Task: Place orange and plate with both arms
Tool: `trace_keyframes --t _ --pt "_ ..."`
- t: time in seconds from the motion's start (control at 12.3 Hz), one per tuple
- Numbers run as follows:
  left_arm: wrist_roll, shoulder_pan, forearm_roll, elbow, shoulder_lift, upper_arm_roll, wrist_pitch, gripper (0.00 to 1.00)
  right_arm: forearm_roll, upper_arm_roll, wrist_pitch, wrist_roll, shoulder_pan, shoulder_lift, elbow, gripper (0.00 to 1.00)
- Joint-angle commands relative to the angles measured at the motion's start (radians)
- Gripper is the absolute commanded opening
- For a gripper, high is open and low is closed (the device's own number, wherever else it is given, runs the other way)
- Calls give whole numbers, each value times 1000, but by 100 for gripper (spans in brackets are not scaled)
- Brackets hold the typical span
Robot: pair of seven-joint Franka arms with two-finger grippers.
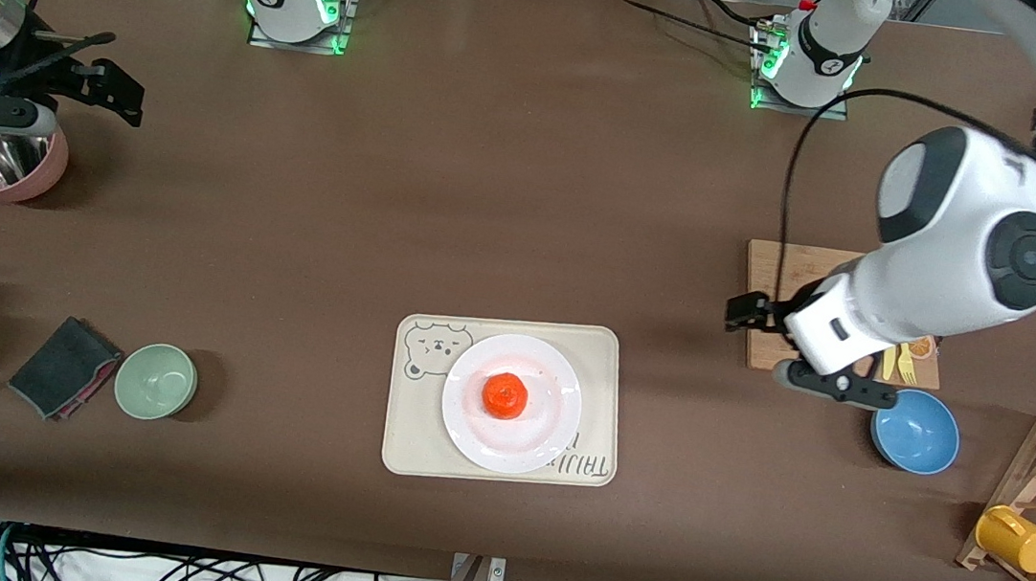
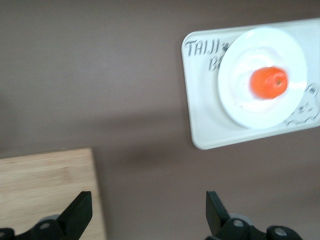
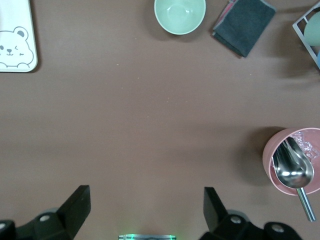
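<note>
orange [image 1: 504, 395]: resting at the centre of the plate [image 1: 466, 417], which sits on the bear-printed tray [image 1: 407, 433] mid-tabletop. left end effector [image 1: 746, 315]: released, fingers spread, over the wooden board's [image 1: 775, 269] edge. right end effector [image 1: 111, 89]: released, empty, beside the pink bowl [image 1: 44, 173].

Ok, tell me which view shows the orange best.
The front view: the orange sits sharp and unobstructed on the plate, dimpled top visible. The left wrist view shows it too, but blurrier and near that picture's edge. The right wrist view misses it entirely.
</note>
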Motion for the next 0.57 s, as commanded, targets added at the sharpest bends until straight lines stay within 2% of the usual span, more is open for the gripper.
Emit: trace_keyframes --t 0.0,0.24,0.49 --pt "-129 -36 -83 43 48 11 78 100 50 -56 -18 -11 -3 5 36 100" --pt "-219 -73 -86 43 119 11 170 100 55 -58 -32 -11 -1 19 62 100" --pt "-211 -82 -72 41 139 13 185 100 55 -58 -30 -14 0 20 64 100"
